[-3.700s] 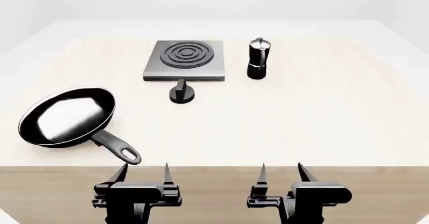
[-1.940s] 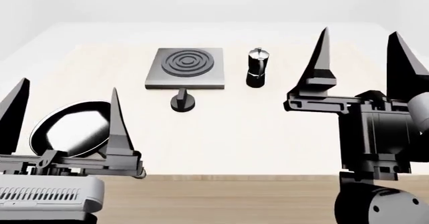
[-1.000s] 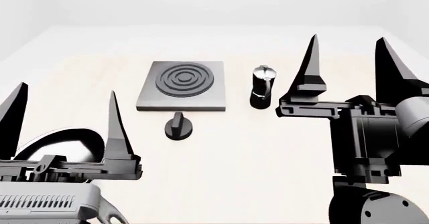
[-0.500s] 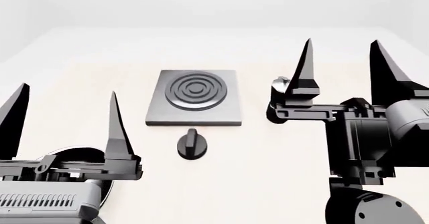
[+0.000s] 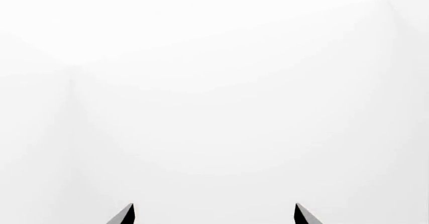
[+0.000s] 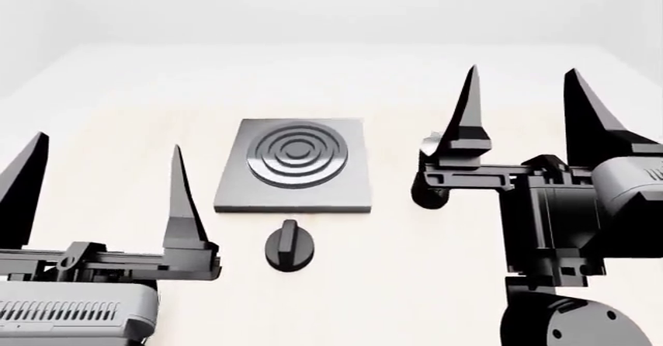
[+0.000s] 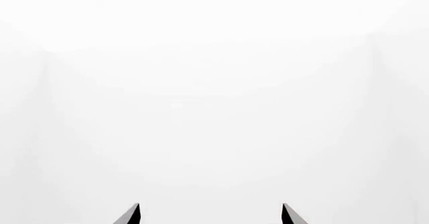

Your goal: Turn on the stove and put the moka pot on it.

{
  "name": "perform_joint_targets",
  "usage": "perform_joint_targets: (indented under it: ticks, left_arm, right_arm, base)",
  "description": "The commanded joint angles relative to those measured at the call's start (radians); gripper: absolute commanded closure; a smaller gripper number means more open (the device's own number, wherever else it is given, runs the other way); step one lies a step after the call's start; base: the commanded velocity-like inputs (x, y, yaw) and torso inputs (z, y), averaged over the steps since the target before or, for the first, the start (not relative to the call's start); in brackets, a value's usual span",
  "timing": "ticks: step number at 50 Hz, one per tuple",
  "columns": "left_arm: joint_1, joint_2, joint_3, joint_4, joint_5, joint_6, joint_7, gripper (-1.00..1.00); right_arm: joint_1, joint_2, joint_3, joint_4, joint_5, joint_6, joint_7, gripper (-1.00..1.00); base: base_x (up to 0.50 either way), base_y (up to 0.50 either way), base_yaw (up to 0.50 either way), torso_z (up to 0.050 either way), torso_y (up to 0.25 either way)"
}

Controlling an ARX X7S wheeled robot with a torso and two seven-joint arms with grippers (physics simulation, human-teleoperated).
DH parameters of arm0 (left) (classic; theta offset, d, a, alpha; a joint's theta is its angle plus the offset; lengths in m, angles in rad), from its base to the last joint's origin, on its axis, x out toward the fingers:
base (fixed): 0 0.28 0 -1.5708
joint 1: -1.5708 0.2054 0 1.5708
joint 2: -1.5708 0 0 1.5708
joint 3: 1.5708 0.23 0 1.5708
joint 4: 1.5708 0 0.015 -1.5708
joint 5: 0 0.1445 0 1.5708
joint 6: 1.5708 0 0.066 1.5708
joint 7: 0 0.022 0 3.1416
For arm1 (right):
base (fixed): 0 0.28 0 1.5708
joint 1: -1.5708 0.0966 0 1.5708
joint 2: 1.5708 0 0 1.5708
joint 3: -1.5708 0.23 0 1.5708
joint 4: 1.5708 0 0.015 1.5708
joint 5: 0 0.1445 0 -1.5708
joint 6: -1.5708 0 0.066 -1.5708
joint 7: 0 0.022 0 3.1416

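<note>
Bright flat sim light, soft faint shadows; wrist views washed white; sharp, no blur.

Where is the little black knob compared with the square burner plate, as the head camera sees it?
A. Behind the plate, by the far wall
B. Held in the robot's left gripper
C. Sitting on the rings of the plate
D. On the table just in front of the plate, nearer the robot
D: the knob lies on the table below the stove plate's near edge, apart from both open grippers.

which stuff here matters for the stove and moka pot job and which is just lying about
For the job:
- stove
- its knob
- moka pot, mostly hidden behind the right gripper

Lying about:
- nothing visible in these views besides the table
</note>
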Motion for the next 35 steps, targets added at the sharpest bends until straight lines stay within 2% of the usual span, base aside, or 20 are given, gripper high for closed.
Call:
perform_joint_targets:
  ticks: [1, 3, 7, 12, 13, 25, 27, 35]
  left_arm:
    - [0.005, -0.015, 0.007, -0.004, -0.012, 0.005, -0.02, -1.0]
    - [0.002, -0.018, 0.009, -0.006, -0.014, 0.004, -0.024, -1.0]
    - [0.01, -0.022, 0.009, -0.013, -0.021, 0.015, -0.032, -1.0]
    - [0.01, -0.029, 0.012, -0.013, -0.025, 0.013, -0.041, -1.0]
    - [0.01, -0.03, 0.013, -0.012, -0.026, 0.014, -0.043, -1.0]
    - [0.018, -0.044, 0.019, -0.011, -0.036, 0.016, -0.062, -1.0]
    - [0.021, -0.046, 0.02, -0.013, -0.038, 0.02, -0.065, -1.0]
    - [0.012, -0.054, 0.034, -0.03, -0.039, 0.017, -0.076, -1.0]
  right_arm:
    - [-0.023, 0.004, -0.006, 0.015, 0.001, -0.035, 0.002, -1.0]
    - [0.008, 0.006, 0.0, -0.003, 0.018, 0.013, 0.011, -1.0]
    - [-0.031, 0.007, -0.011, 0.025, 0.001, -0.05, 0.003, -1.0]
    - [-0.027, 0.01, -0.015, 0.024, 0.004, -0.046, 0.007, -1.0]
    - [0.003, 0.012, -0.01, 0.005, 0.018, 0.001, 0.015, -1.0]
    - [-0.031, 0.019, -0.03, 0.025, 0.001, -0.055, 0.014, -1.0]
    - [0.003, 0.02, -0.023, 0.005, 0.019, -0.003, 0.023, -1.0]
    - [0.003, 0.025, -0.026, 0.004, 0.026, 0.002, 0.027, -1.0]
  base:
    - [0.15, -0.17, 0.0, 0.0, 0.0]
    - [0.14, -0.14, 0.0, 0.0, 0.0]
    - [0.14, -0.13, 0.0, 0.0, 0.0]
    - [0.14, -0.13, 0.0, 0.0, 0.0]
    - [0.14, -0.13, 0.0, 0.0, 0.0]
    - [0.14, -0.07, 0.0, 0.0, 0.0]
    - [0.13, -0.02, 0.0, 0.0, 0.0]
    - [0.14, 0.0, 0.0, 0.0, 0.0]
